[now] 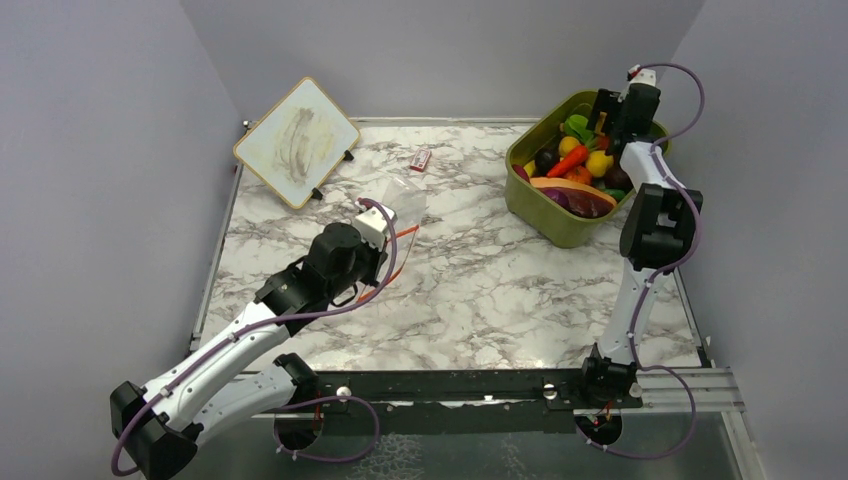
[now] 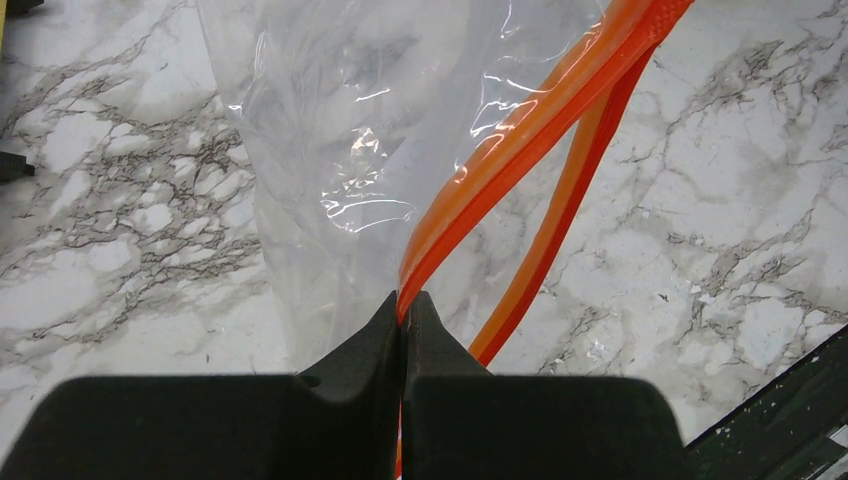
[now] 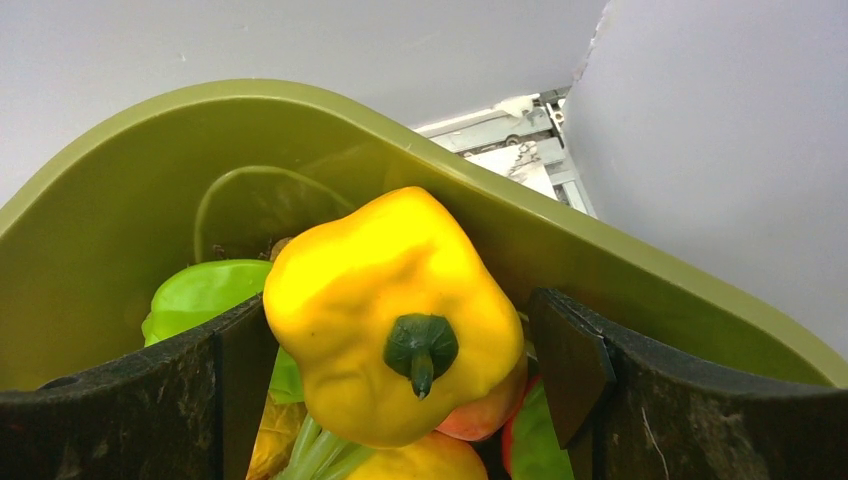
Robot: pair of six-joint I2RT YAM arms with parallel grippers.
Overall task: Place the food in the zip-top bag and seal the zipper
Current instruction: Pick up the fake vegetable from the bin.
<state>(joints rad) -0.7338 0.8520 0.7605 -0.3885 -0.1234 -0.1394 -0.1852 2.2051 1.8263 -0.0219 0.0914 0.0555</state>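
The clear zip-top bag (image 1: 402,206) hangs over the marble table left of centre, its mouth toward my left gripper (image 1: 386,256). In the left wrist view the left gripper (image 2: 405,298) is shut on one side of the orange-red zipper (image 2: 540,110); the other side hangs apart, so the bag (image 2: 340,130) is open. The food (image 1: 580,165) fills the olive-green tub (image 1: 556,226). My right gripper (image 1: 602,128) reaches into the tub. In the right wrist view it (image 3: 400,305) is open, with a yellow toy pepper (image 3: 350,270) between its fingers; the left finger touches it.
A framed whiteboard (image 1: 297,140) leans at the back left. A small red-white packet (image 1: 421,159) lies at the back centre. Grey walls close in on three sides. A green toy (image 3: 200,290) and a red-orange fruit (image 3: 490,405) sit beside the pepper inside the tub wall (image 3: 120,220).
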